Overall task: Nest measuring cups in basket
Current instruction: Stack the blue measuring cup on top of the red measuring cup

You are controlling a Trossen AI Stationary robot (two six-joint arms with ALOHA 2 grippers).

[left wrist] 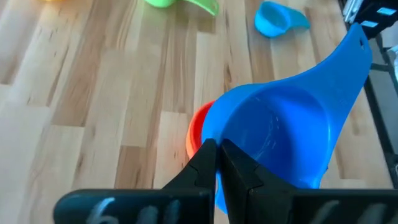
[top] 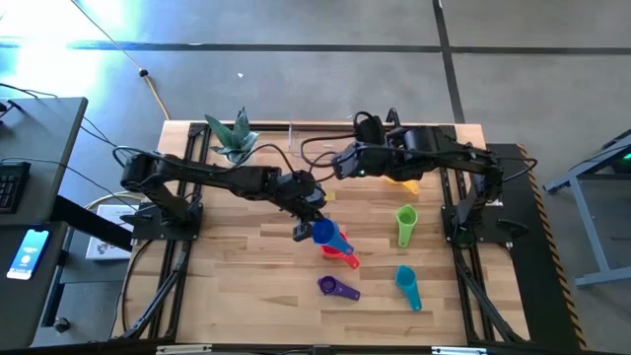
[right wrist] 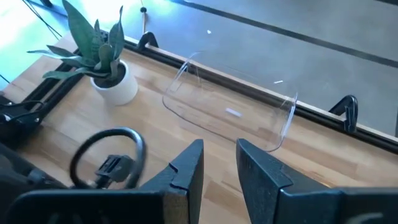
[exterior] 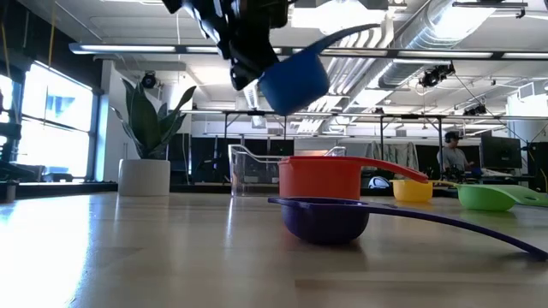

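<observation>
Left gripper clamped on rim of the blue plastic measuring cup, holding it up off the light wooden slatted table, cup tilted, handle sticking away from the fingers. Directly under and just past the held cup sits the red plastic measuring cup, on the table. Purple plastic measuring cup lies nearer the table's front edge than the left gripper, apart from it. Teal plastic measuring cup and green plastic measuring cup lie off toward the right arm's side, well apart from the left gripper. Yellow plastic measuring cup sits mostly under the right arm. Right gripper hovers with fingers parted, nothing between them; clear rectangular plastic basket sits ahead of it near the table's back edge, nothing visible inside, white plant pot with green leaves beside the basket.
</observation>
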